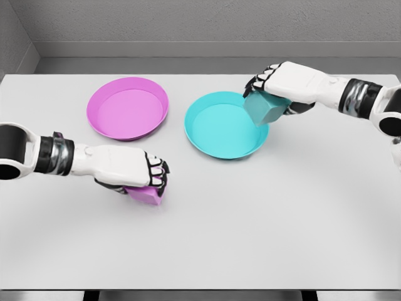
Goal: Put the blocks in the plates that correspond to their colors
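Two arms in view, both loaded. Our left arm comes in low from the left edge, forearm nearly level across the worktop (250, 232), wrist straight. Left robot hand (141, 179) is knuckles-up, fingers curled down over the pink block (145, 195) — closed grip, block pinned under the palm. Only the lower part of the block shows below the fingers; we can't tell whether it sits on the worktop or just above it. It's in front of the pink plate (128, 108), well short of the rim, not over it.

Our right arm enters from the right edge, forearm angled slightly up toward the middle, wrist bent so the palm faces down and left. Right robot hand (272, 88) is wrapped around the top of the cyan block (264, 110), fingers closed on it, thumb side hidden. Block is tilted, one corner pointing down, hanging over the right rim of the cyan plate (219, 128) — it overlaps the plate edge, contact with the plate unclear.

Both plates lie flat side by side, pink left, cyan right, rims close but apart. Neither has a block lying inside.
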Motion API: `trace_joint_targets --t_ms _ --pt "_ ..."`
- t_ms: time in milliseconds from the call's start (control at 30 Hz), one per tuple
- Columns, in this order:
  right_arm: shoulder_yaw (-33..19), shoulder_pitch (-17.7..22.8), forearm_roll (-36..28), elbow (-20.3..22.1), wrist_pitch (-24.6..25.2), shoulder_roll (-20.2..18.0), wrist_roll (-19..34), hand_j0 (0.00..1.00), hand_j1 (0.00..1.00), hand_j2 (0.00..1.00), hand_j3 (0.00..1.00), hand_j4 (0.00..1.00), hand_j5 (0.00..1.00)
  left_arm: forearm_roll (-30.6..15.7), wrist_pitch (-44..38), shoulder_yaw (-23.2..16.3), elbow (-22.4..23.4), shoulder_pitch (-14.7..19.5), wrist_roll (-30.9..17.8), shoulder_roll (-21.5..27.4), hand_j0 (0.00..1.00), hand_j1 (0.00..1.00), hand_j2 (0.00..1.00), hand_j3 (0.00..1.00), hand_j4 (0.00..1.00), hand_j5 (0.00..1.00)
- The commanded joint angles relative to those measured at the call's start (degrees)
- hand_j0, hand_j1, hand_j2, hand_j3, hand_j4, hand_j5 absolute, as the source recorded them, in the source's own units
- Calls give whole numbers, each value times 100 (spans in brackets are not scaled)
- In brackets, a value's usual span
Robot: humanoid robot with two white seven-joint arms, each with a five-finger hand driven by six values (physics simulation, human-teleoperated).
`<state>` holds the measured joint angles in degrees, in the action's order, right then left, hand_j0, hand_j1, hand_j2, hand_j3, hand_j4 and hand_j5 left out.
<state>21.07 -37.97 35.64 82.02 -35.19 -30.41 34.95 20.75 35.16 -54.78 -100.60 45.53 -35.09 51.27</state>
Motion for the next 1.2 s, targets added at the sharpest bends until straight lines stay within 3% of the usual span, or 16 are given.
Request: trace_joint_targets --t_ms 0,33,67,100,233,433,567,700,767,867,933,1033,1067,1167 --pt "20 -9 -39 -151 19 185 5 74 74 74 74 74 74 -36 -16 187 58 26 9 50 39 39 39 39 39 39" --pt "20 -26 -31 -195 19 185 5 80 80 80 80 80 80 -45 -16 187 286 97 9 41 39 39 39 39 39 39" --pt "20 -26 -22 -266 19 185 5 95 95 95 95 95 95 -45 -16 257 506 123 9 24 39 39 39 39 39 39" --pt "20 -35 -22 -275 19 194 5 100 100 100 100 100 100 -45 -16 388 647 123 9 24 38 38 38 38 38 38" --pt "99 -193 -31 -275 19 361 5 100 100 100 100 100 100 -36 -16 767 1306 184 9 -125 38 38 38 38 38 38" --pt "187 -325 -39 -266 19 387 5 100 100 100 100 100 100 -36 -16 933 2194 501 9 -644 36 36 36 36 36 36" --pt "143 -360 -39 -275 19 334 5 100 100 100 100 100 100 -19 -16 1215 3099 685 9 -1083 35 35 35 35 35 35" --pt "-68 -360 -39 -547 19 308 5 100 100 100 100 100 100 614 -16 1233 3143 729 9 -1444 36 36 36 36 36 36" --pt "-252 -299 -39 -679 19 44 5 100 100 100 100 100 100 728 -18 1206 3152 729 9 -1505 38 38 38 38 38 38" --pt "-639 -229 -31 -1373 19 -70 5 100 100 100 100 100 100 737 -413 1206 3178 729 9 -1541 41 41 41 41 41 41" --pt "-841 -114 -13 -1549 19 -289 5 100 100 100 100 100 100 746 -633 1206 3205 738 9 -1541 46 46 46 46 46 46" --pt "-964 -79 -22 -1549 19 -316 5 100 100 100 100 100 100 746 -721 1215 3328 782 9 -1549 56 56 56 56 56 56" --pt "-964 -62 -22 -1549 19 -316 5 100 100 100 100 100 100 737 -914 1215 3389 782 9 -1549 69 69 69 69 69 69" --pt "-973 17 -22 -1523 19 -316 5 100 100 100 100 100 100 728 -950 1206 3381 782 9 -1602 90 90 90 90 90 90"
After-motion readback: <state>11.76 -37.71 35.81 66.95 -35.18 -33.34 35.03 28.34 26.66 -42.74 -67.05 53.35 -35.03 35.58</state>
